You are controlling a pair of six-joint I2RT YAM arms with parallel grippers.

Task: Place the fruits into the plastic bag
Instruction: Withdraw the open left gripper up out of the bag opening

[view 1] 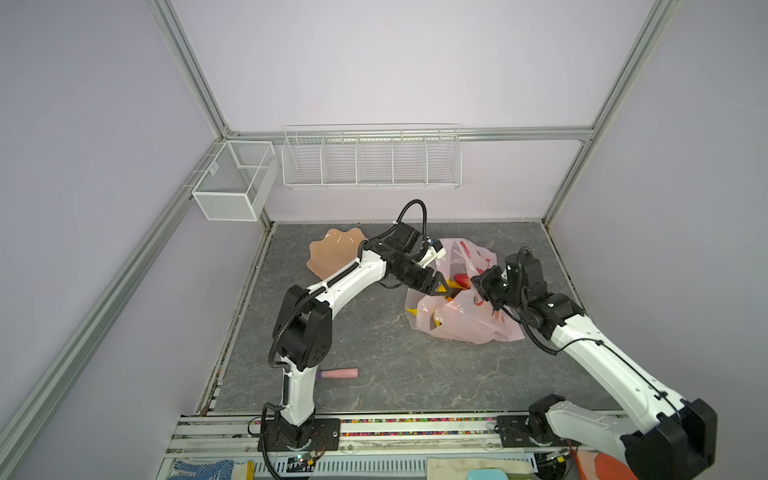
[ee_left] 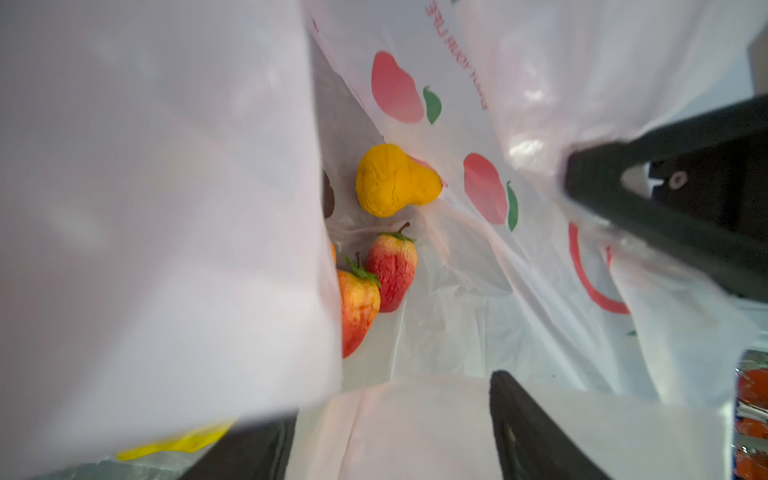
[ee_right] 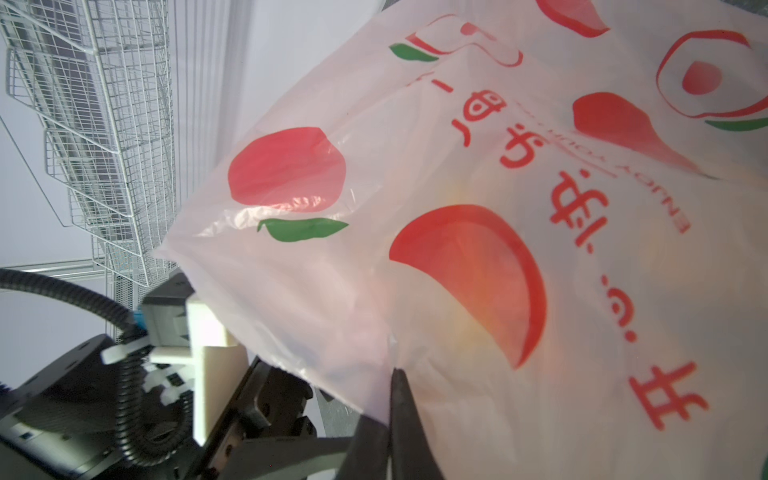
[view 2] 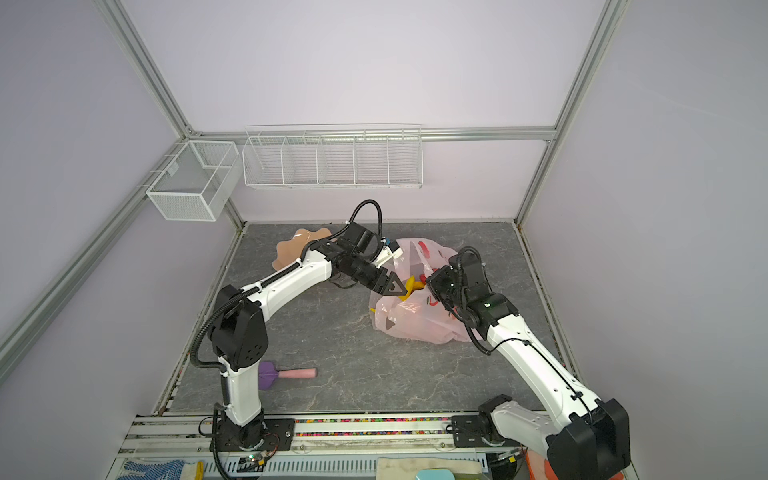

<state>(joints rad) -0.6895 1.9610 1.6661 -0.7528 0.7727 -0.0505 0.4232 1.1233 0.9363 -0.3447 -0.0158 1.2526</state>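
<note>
Grey marbled tabletop (view 1: 374,353), crinkly translucent plastic bag (view 1: 469,324), left claw (view 1: 445,290) wide inside, right claw (ee_right: 394,386) pinching its film

Bowl (view 1: 328,253), utensil (view 2: 286,374), bin (view 1: 232,183) & rack (view 1: 371,160)

Top views overhead, sharing tabletop (view 1: 374,353), wrist views apparently against plastic bag (ee_right: 436,187)

In the left wrist view a blurred fold of bag (ee_left: 166,187) hides all but slivers of a dark fruit (ee_left: 328,195) and an orange fruit (ee_left: 333,252). In a top view the left arm (view 1: 299,386) covers the head of the utensil (view 1: 338,372) at seven o'clock on the table (view 1: 415,374), and part of the bowl (view 1: 328,253) at eleven.
</note>
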